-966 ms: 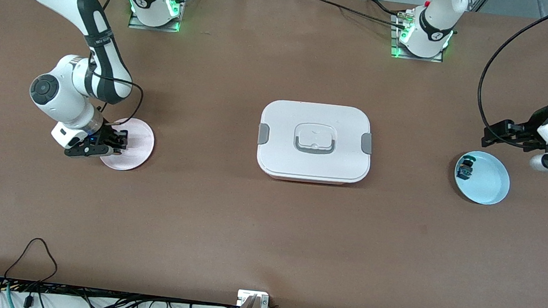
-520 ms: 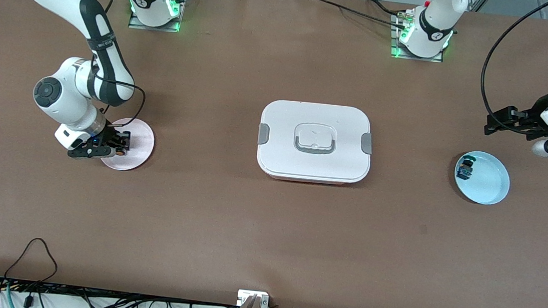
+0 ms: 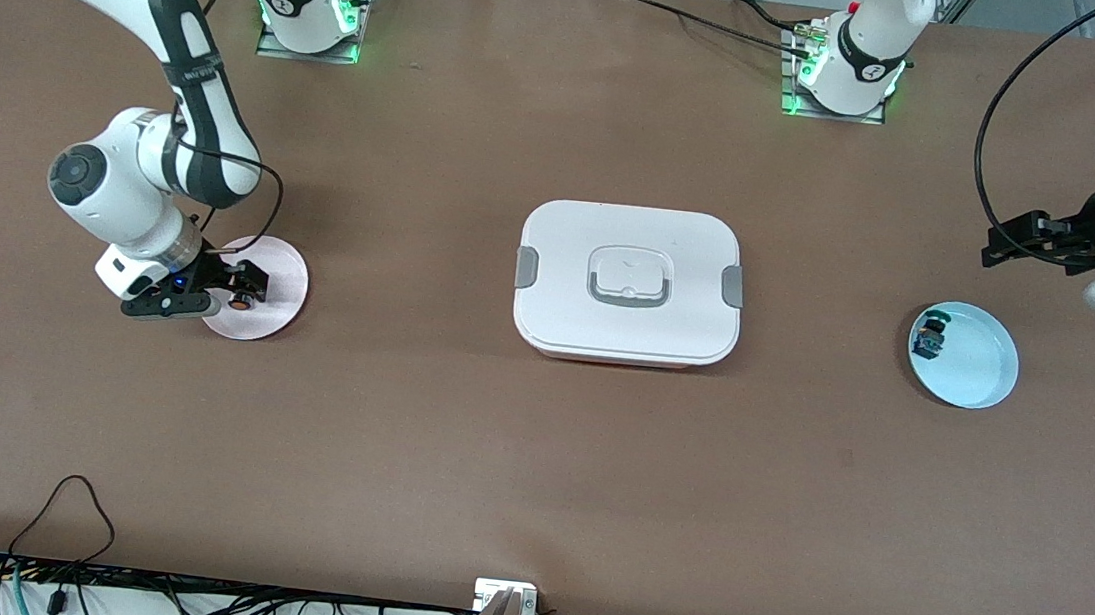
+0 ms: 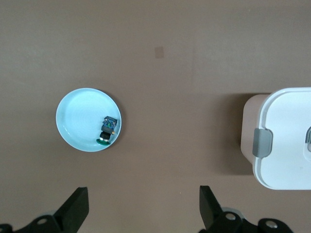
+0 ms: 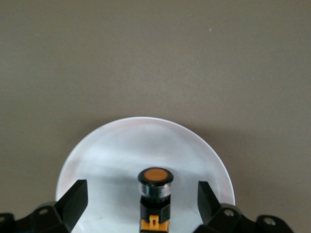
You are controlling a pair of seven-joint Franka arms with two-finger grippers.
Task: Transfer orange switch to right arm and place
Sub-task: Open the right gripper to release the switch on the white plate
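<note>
The orange switch (image 3: pixel 245 300), a small black block with an orange cap, rests on the pink plate (image 3: pixel 281 274) at the right arm's end of the table. My right gripper (image 3: pixel 246 287) is open low over that plate, its fingers on either side of the switch and apart from it. In the right wrist view the switch (image 5: pixel 154 194) sits between the spread fingers (image 5: pixel 73 201) on the plate (image 5: pixel 107 150). My left gripper (image 3: pixel 1011 242) is open and empty above the table beside the blue plate (image 3: pixel 983 375); it also shows in the left wrist view (image 4: pixel 143 206).
A black switch with green-blue parts (image 3: pixel 931 333) lies in the blue plate (image 4: pixel 75 114), also seen in the left wrist view (image 4: pixel 107 131). A white lidded box (image 3: pixel 628 280) stands mid-table, its corner in the left wrist view (image 4: pixel 286 145).
My right gripper has opened and shifted slightly toward the right arm's end; the orange switch now shows free on the pink plate. My left gripper has drifted away from the blue plate.
</note>
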